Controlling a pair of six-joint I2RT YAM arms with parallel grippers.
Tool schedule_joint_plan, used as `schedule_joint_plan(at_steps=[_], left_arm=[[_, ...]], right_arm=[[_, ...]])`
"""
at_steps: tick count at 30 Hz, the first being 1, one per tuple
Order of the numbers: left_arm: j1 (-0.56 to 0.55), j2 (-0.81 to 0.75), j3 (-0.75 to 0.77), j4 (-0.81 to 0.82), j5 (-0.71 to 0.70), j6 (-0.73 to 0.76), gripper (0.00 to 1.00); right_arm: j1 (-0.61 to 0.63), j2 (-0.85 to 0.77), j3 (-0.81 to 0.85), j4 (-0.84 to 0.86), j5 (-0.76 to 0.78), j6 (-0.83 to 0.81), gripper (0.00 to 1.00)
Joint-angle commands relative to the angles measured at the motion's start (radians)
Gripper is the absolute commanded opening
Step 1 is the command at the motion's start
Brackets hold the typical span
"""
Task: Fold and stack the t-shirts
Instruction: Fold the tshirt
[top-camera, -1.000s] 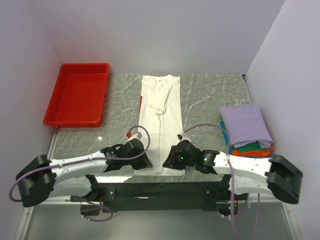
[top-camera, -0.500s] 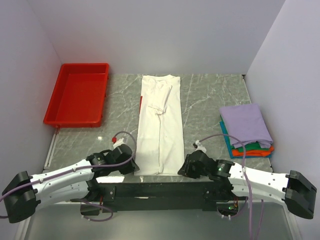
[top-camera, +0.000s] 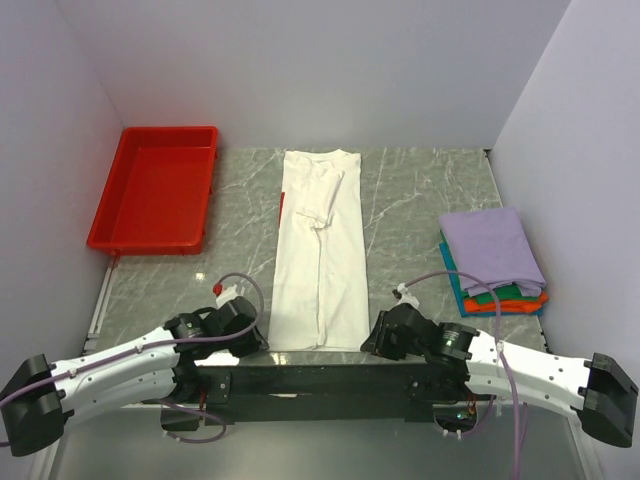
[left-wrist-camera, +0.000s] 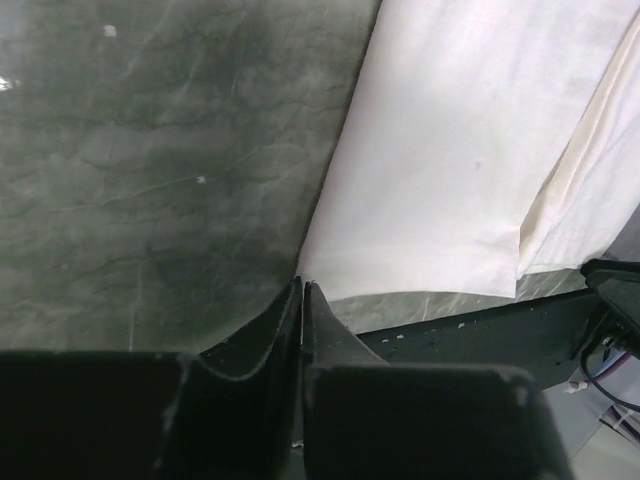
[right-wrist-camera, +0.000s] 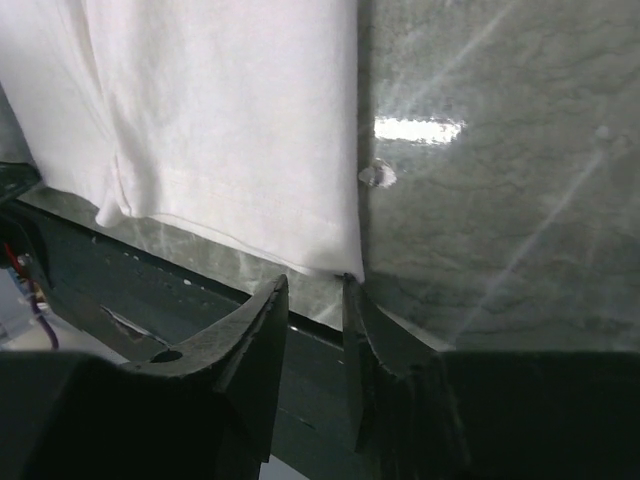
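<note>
while lilac-walled, veined grey table (top-camera: 420, 200) beneath t-shirt (top-camera: 320, 250)

Shirt (top-camera: 320, 250) flat at table (top-camera: 410, 200) centre, running near to far. Tray (top-camera: 155, 190) far left. Stack (top-camera: 492, 260) of folded shirts at right. Left pincer (left-wrist-camera: 302, 285) at shirt's near-left corner, right pincer (right-wrist-camera: 315, 280) at near-right corner.

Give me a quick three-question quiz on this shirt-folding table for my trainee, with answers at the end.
1. True or false: the red tray is empty.
2. Which colour tops the folded stack? A lavender, B teal, C orange.
3. At which end of the white t-shirt do the left gripper and right gripper sit, and which is open?
Key: 1 true; 2 A; 3 the near hem, right gripper open.
</note>
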Motion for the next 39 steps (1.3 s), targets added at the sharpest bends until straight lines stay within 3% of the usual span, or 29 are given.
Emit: schedule_joint_plan(at_steps=[1,3,4,7,13,23,31,36,37,39], left_arm=[[0.002,-0.037,0.071,-0.112,-0.043,-0.011,0.16],[0.001,-0.047,0.082,-0.141,-0.066,-0.021,0.21],[0.002,-0.053,0.085,-0.159,-0.072,-0.027,0.31],[0.002,-0.048,0.076,-0.156,-0.075,-0.037,0.41],[0.002,-0.013,0.048,-0.098,-0.075,-0.041,0.43],[0.002,0.042,-0.004,0.026,-0.054,-0.018,0.40],[0.002,0.094,-0.021,0.069,-0.037,-0.011,0.37],[0.002,0.093,-0.046,0.086,-0.012,-0.017,0.27],[0.001,0.088,-0.049,0.088,-0.003,-0.017,0.19],[-0.002,0.076,-0.056,0.094,0.006,-0.018,0.14]], right_arm=[[-0.005,-0.045,0.056,-0.106,0.048,-0.011,0.37],[-0.005,-0.060,0.063,-0.149,0.063,-0.017,0.41],[-0.008,-0.072,0.065,-0.161,0.065,-0.016,0.45],[-0.011,-0.091,0.065,-0.183,0.066,-0.021,0.49],[-0.026,-0.073,0.031,-0.138,0.062,-0.025,0.50],[-0.064,0.038,0.001,0.004,0.014,-0.074,0.49],[-0.068,0.087,0.007,0.018,-0.022,-0.120,0.46],[-0.068,0.109,0.010,0.024,-0.041,-0.142,0.45],[-0.068,0.118,0.008,0.030,-0.052,-0.143,0.43],[-0.068,0.132,0.010,0.044,-0.053,-0.151,0.41]])
